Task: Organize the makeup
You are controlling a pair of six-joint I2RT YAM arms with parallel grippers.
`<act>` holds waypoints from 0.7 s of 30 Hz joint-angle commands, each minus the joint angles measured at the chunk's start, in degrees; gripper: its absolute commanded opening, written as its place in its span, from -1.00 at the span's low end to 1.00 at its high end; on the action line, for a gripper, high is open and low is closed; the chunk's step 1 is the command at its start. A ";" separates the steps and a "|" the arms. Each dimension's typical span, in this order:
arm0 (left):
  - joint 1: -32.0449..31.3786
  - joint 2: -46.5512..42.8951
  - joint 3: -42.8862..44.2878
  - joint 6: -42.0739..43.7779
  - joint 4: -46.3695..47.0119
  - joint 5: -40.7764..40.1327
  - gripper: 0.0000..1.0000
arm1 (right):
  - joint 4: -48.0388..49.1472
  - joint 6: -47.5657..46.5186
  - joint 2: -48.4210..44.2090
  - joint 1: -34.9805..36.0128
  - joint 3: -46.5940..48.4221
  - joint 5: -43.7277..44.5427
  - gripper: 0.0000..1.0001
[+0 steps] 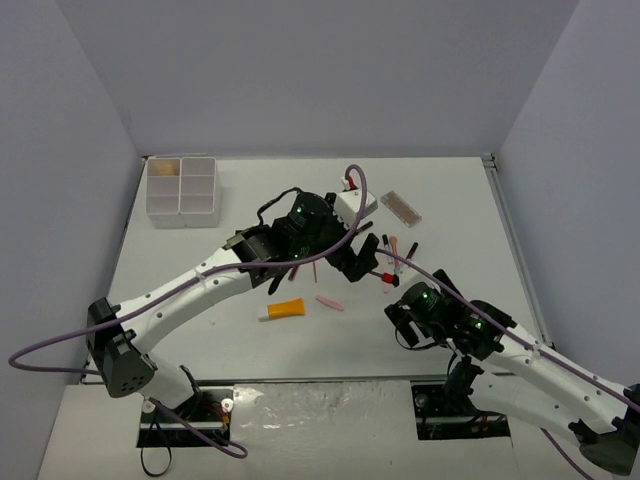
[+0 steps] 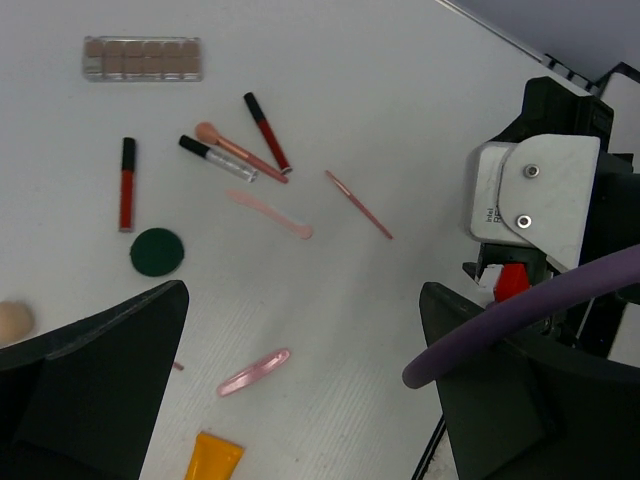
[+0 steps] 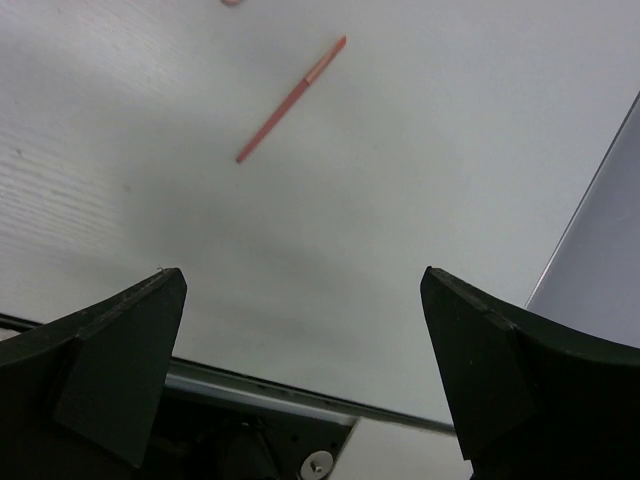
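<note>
The makeup lies loose on the white table. In the left wrist view I see a brown palette (image 2: pixel 142 58), a red gloss tube (image 2: pixel 126 185), a dark-red tube (image 2: pixel 267 132), a pink brush (image 2: pixel 240 150), a thin pencil (image 2: pixel 358 204), a dark-green compact (image 2: pixel 157 252), a beige sponge (image 2: pixel 14 320), a pink stick (image 2: pixel 254 372) and an orange tube (image 2: pixel 213 458). My left gripper (image 2: pixel 300 300) hangs open and empty above the pink stick. My right gripper (image 3: pixel 300 280) is open and empty near the front edge, with a thin red pencil (image 3: pixel 291 99) beyond it.
A white four-compartment box (image 1: pixel 182 190) stands at the back left. The orange tube (image 1: pixel 285 310) and the palette (image 1: pixel 400 207) also show from above. The right arm (image 2: pixel 540 200) is close on the left gripper's right. The table's front edge (image 3: pixel 300 400) lies under the right gripper.
</note>
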 commanded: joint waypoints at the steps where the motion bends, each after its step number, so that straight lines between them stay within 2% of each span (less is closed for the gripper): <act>1: 4.31 6.40 -7.92 11.01 -25.33 -13.19 0.94 | 21.14 13.68 -15.44 -0.35 6.37 7.08 1.00; 4: 4.31 2.75 -8.68 9.90 -21.87 -10.48 0.94 | 20.63 13.98 -16.06 -0.34 5.65 6.16 1.00; 9: 4.22 -4.41 -8.65 6.66 -15.09 -5.39 0.94 | 20.70 14.29 -9.95 -0.27 6.31 4.47 1.00; 14: 4.19 -10.81 -8.58 6.37 -13.96 4.37 0.94 | 21.68 13.51 0.92 -0.35 10.59 4.93 1.00; 21: 3.78 -14.74 -9.78 5.81 -15.13 10.39 0.94 | 25.24 11.19 16.07 -0.58 18.49 4.64 1.00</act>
